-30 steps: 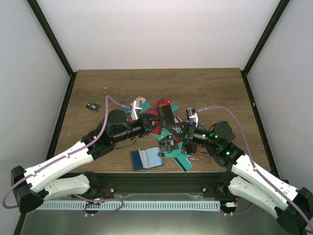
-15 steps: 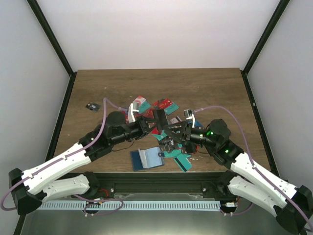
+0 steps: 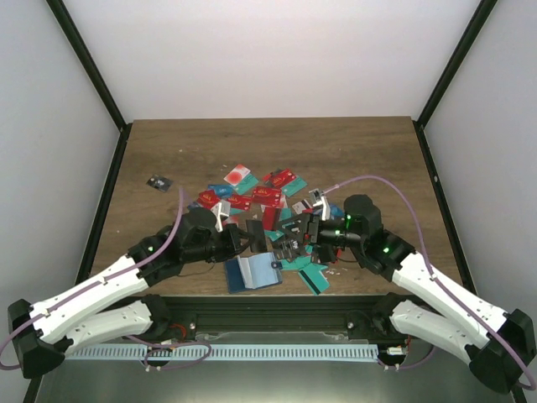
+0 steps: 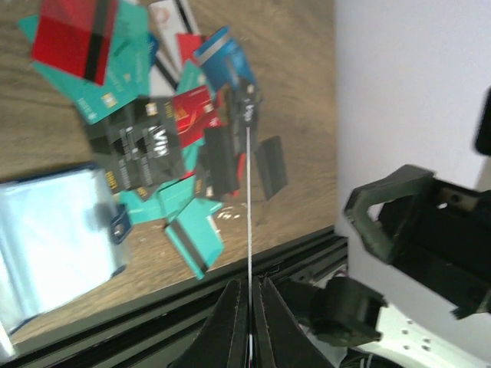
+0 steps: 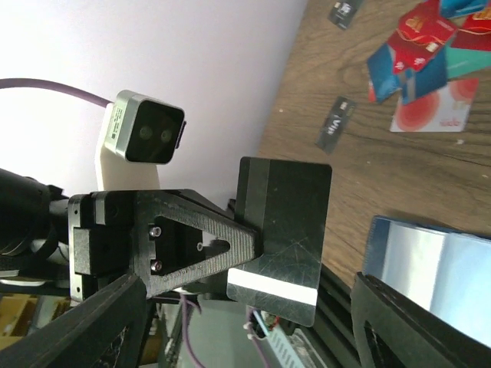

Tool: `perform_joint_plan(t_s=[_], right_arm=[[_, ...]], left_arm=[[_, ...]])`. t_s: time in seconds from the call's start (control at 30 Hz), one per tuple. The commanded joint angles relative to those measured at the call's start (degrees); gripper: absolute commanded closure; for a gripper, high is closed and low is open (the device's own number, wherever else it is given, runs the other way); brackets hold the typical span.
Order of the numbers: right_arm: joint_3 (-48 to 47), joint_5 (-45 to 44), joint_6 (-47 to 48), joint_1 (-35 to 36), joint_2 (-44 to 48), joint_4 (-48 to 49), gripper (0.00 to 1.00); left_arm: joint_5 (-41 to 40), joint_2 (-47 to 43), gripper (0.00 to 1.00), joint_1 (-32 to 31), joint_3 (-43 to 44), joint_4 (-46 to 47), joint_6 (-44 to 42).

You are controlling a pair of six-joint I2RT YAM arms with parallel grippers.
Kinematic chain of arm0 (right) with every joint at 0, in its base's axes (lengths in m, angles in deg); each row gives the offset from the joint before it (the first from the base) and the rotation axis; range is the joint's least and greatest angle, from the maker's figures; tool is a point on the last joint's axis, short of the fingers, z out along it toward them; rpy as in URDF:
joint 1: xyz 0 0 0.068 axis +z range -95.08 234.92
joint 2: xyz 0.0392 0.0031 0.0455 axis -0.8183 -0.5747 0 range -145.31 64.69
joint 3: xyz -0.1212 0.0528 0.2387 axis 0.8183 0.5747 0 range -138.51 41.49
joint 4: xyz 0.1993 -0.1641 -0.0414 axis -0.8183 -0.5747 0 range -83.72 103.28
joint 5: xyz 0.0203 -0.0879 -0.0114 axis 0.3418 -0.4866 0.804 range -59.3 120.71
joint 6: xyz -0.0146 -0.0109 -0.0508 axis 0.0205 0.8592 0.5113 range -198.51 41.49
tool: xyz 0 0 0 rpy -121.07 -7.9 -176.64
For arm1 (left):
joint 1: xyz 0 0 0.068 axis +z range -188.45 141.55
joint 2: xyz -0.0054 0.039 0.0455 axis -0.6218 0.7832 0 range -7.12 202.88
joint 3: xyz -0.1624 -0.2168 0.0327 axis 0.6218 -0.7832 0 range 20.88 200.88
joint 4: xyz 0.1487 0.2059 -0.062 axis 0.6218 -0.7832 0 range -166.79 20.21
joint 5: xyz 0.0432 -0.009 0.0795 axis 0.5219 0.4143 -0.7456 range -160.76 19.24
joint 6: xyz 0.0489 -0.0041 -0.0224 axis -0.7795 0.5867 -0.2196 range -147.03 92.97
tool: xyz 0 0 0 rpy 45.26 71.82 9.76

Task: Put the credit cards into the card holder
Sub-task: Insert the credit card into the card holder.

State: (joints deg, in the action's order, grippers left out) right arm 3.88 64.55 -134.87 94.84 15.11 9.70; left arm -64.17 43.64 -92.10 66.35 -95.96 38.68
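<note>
The card holder [image 3: 252, 271] lies open at the near edge of the desk [image 3: 361, 151], with its light blue inside facing up. Just past it, the left claw [image 4: 249, 285] is pinched tight on one black card [image 5: 284, 230]. It has pulled back toward the holder, while the right claw [image 3: 298, 233] beside it on the right gapes wide with nothing in it, so I think the hand-over is done and the card goes in next. Farther back, the other cards [image 3: 270, 195] lie mixed up together, not yet put away.
</note>
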Motion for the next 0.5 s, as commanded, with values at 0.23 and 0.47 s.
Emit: perform_joint_plan(t_s=[0.23, 0.47], right_arm=[[1.9, -3.7, 9.3, -0.5, -1.2, -9.5, 0.25], [5.8, -2.9, 8.7, -0.5, -1.7, -8.6, 0.25]], left_arm=[[2.8, 0.2, 0.96, 0.2, -7.0, -3.9, -0.7], [5.3, 2.1, 0.96, 1.4, -11.1, -0.3, -1.3]])
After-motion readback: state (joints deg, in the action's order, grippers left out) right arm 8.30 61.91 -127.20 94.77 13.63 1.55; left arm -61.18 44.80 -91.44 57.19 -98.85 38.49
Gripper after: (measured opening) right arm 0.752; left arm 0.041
